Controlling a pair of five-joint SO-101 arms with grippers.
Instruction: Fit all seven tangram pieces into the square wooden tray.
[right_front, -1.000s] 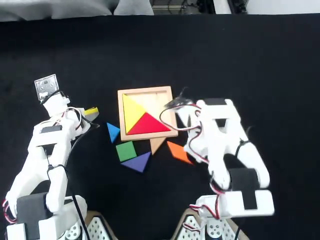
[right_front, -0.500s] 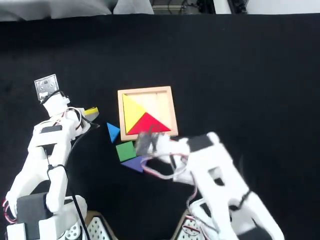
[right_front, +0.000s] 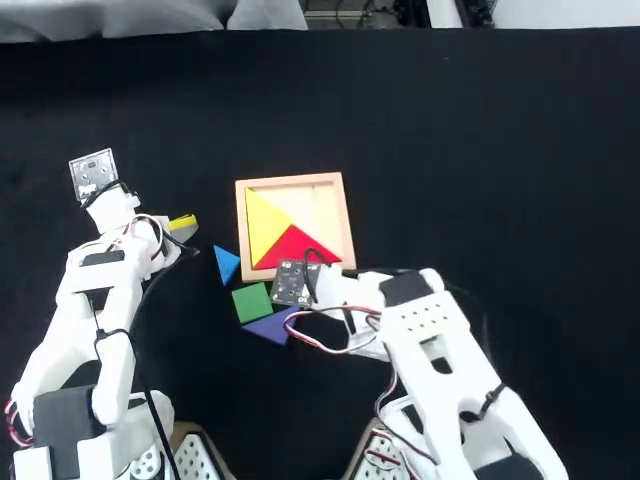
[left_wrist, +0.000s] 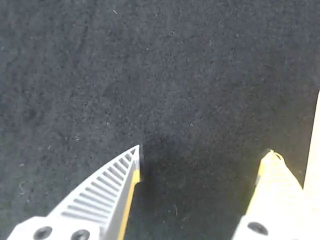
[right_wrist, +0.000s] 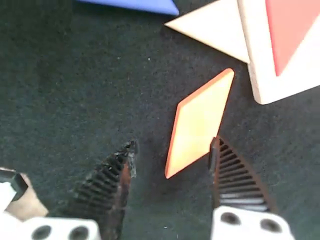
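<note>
- The right gripper (right_wrist: 173, 145) hangs low over the black cloth (right_front: 520, 140), jaws spread wide and holding nothing.
- Its two dark ribbed fingers (right_wrist: 112, 180) stand on either side of the one orange parallelogram (right_wrist: 200, 120), which lies flat on the cloth. One fingertip is right at the piece's long edge and the other is apart from it.
- The left gripper (left_wrist: 204, 159) is also wide open and empty, over bare cloth well to the left of the tray.
- Just past the parallelogram lies one pale wooden triangle (right_wrist: 215, 27), set against the tray's outer edge.
- Beyond that lies one purple triangle (right_front: 272, 325).
- The square wooden tray (right_front: 290, 181) sits flat at mid-table and holds two pieces: one yellow triangle (right_front: 260, 222) and one red triangle (right_front: 297, 247), meeting along a slanted edge.
- Left of the purple triangle are one green square (right_front: 252, 302) and one small blue triangle (right_front: 226, 264), both on the cloth near the tray's lower left corner.
- The count is two pieces inside the tray and five outside, seven in all.
</note>
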